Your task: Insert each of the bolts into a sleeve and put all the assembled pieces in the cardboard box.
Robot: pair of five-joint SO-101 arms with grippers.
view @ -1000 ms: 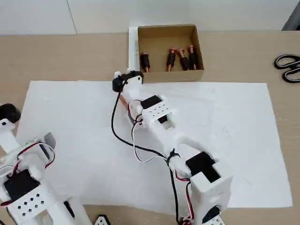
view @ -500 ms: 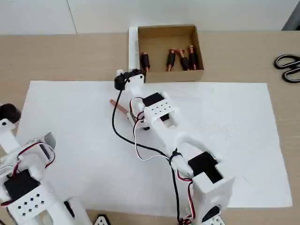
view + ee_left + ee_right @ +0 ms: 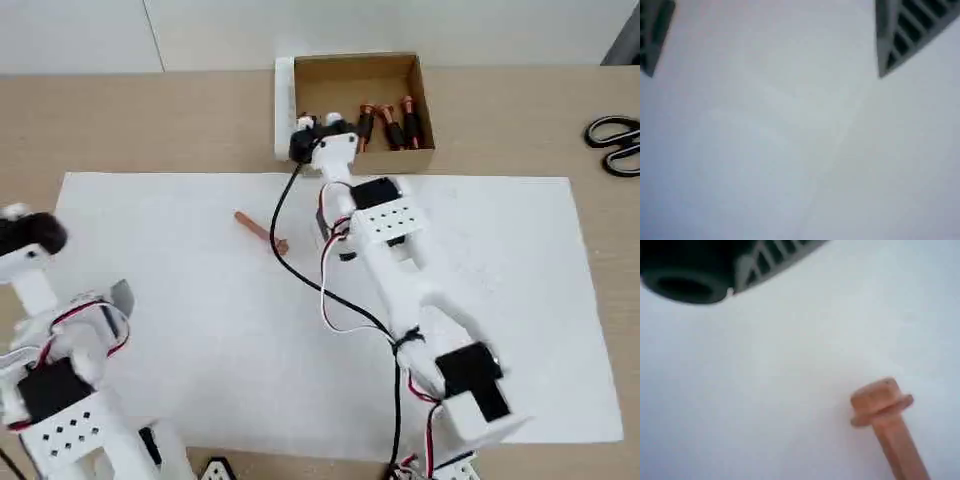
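Copper bolt (image 3: 262, 232), one, on paper (image 3: 180, 300); four assembled pieces (image 3: 390, 127) in box (image 3: 350, 58); right tool (image 3: 318, 126) holding one sleeve (image 3: 685, 275), left tool (image 3: 766, 70) wide.

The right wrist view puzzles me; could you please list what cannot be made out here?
Copper-coloured metal bolt: shank end cut off by the right wrist view's edge.
Black cylindrical sleeve: cut off at that view's edge; whether it is gripped is unclear.
Brown cardboard box: front-left corner hidden by the right arm in the high view.
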